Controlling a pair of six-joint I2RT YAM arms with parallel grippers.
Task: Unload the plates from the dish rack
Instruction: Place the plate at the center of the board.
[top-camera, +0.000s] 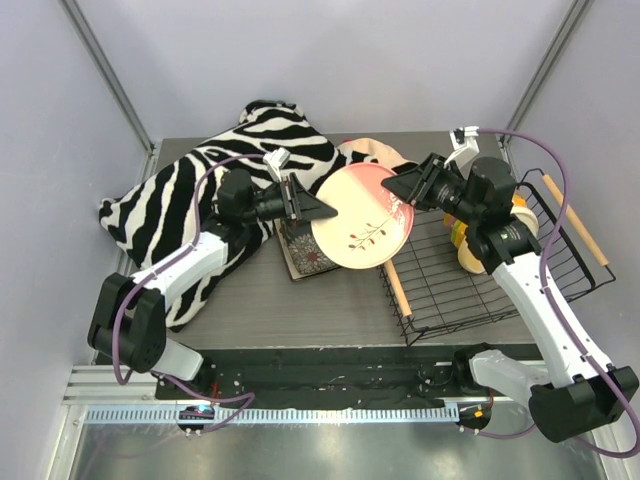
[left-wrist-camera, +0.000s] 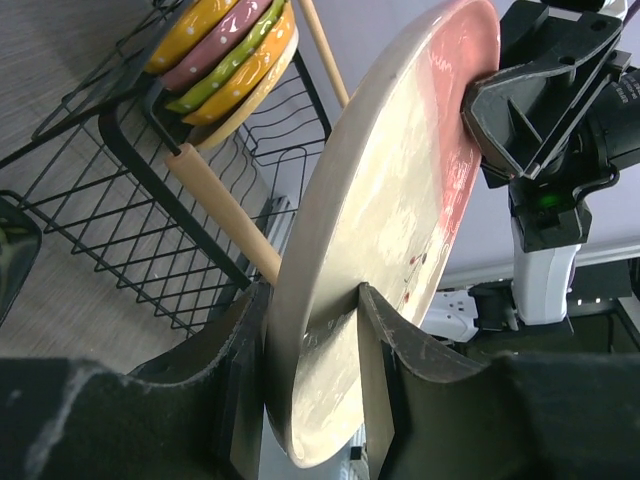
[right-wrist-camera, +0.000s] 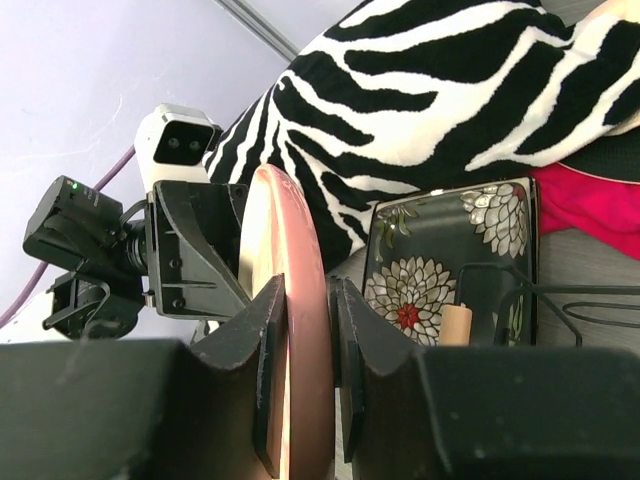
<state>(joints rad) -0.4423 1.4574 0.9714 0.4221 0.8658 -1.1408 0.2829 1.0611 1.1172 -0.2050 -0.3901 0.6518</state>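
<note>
Okay, you've got both grippers on the same plate, up off the table.

Your left gripper (top-camera: 325, 211) has its jaws pinched on the cream rim of the round pink-and-cream ceramic plate (top-camera: 362, 215). Your right gripper (top-camera: 395, 187) is clamped on the pink rim opposite. The plate hangs tilted over the grey table (top-camera: 300, 310), between the zebra-striped cloth (top-camera: 190, 195) and the black wire dish rack with wooden rod handles (top-camera: 480, 290). A dark square flowered plate (top-camera: 303, 255) lies on the table under its left edge. The orange, pink and green round plates (left-wrist-camera: 225, 55) lean together in the rack.
</note>
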